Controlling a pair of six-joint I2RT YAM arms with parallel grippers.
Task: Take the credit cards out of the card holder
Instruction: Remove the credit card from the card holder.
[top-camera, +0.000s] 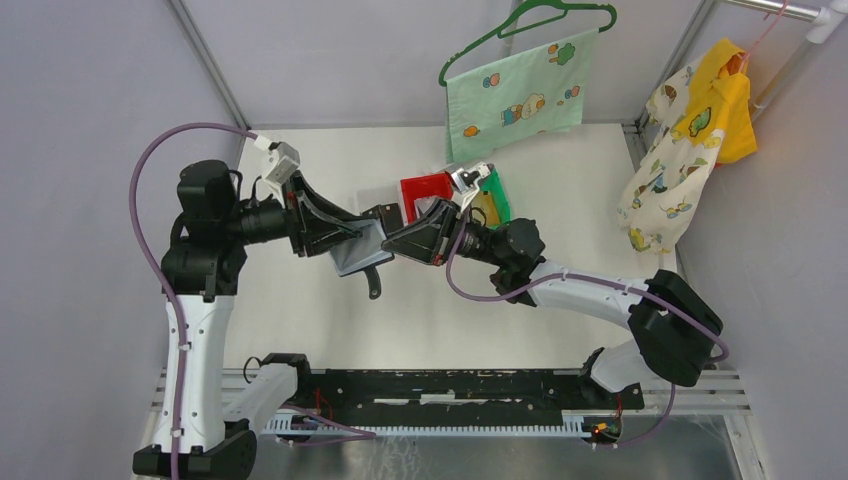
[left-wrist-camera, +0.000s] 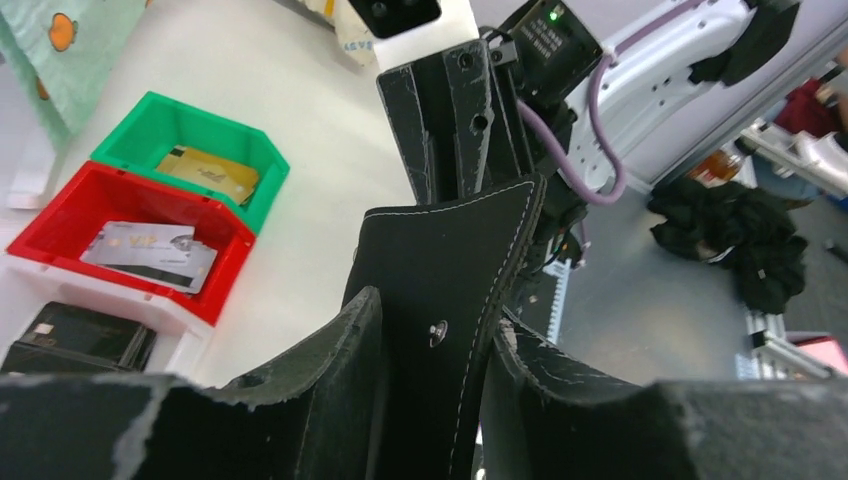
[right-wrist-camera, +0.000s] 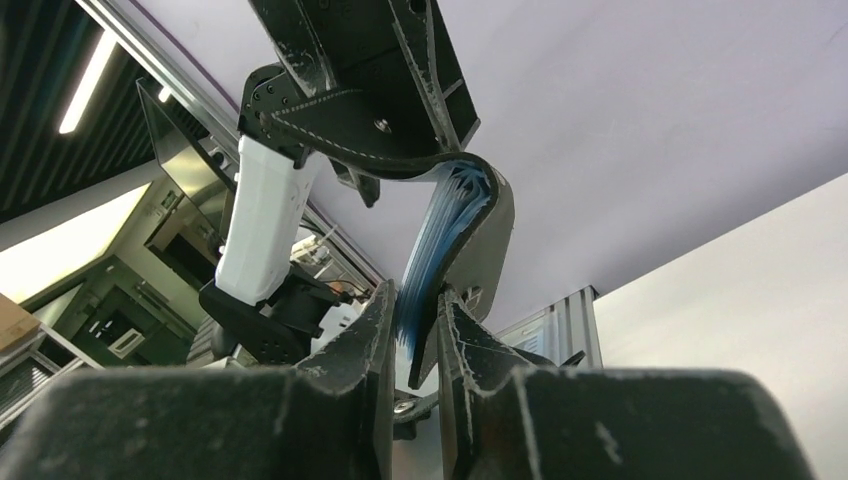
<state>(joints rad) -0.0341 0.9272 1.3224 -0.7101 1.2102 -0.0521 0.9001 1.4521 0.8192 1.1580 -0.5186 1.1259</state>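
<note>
The black card holder (top-camera: 358, 250) hangs in the air over the middle of the table, between both arms. My right gripper (right-wrist-camera: 415, 300) is shut on its grey-blue lining and black wall (right-wrist-camera: 470, 220). The left gripper (left-wrist-camera: 440, 310) has its jaws apart, and the holder's black flap (left-wrist-camera: 450, 250) with the snap stands between them. Whitish-grey credit cards (left-wrist-camera: 140, 250) lie in the red bin (left-wrist-camera: 60, 205). A tan-gold credit card (left-wrist-camera: 210, 172) lies in the green bin (left-wrist-camera: 175, 115). The snap tab (top-camera: 374, 283) dangles below the holder.
The red bin (top-camera: 425, 190) and green bin (top-camera: 497, 200) stand just behind the grippers. A clear bin (left-wrist-camera: 185, 345) beside them holds a black object. A printed cloth on a green hanger (top-camera: 515, 85) and a yellow garment (top-camera: 700, 130) hang at the back and right.
</note>
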